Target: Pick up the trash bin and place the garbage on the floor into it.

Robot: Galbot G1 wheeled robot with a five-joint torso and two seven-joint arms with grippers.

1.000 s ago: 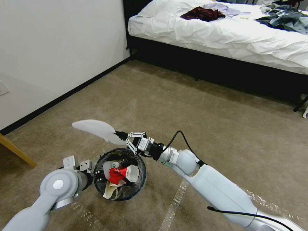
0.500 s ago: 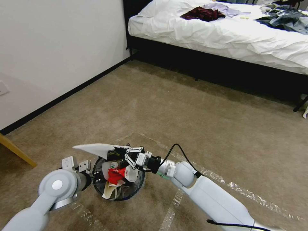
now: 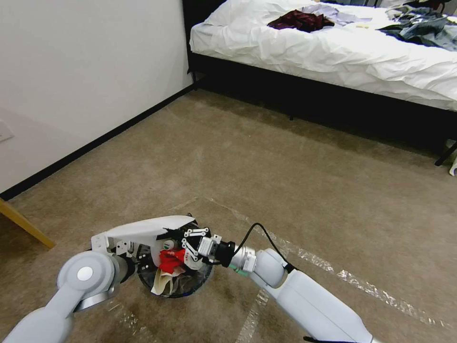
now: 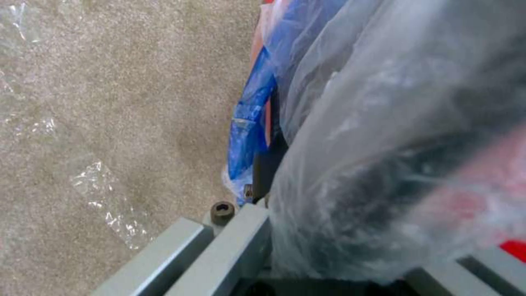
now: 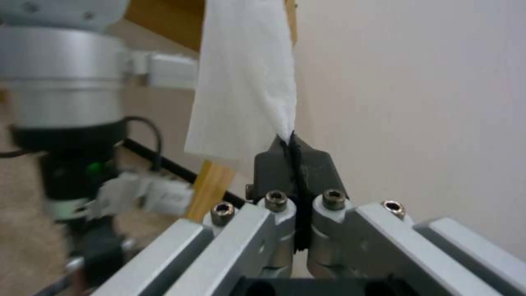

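Two claws busy: left claw pinching trash bin, right claw clamping white slipper.

Head camera looks down; both wrist cameras sit close at the trash bin.

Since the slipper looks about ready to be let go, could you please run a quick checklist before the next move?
1. Right pincer shut on the white slipper: ok.
2. Slipper over the trash bin opening: not ok; it lies across the rim, reaching out over the left wrist.
3. Left pincer holding the bin's rim and bag: ok.
4. Room in the bin: not ok; red wrappers and other litter pile near the top.
5. Floor beyond the bin free of litter: ok.
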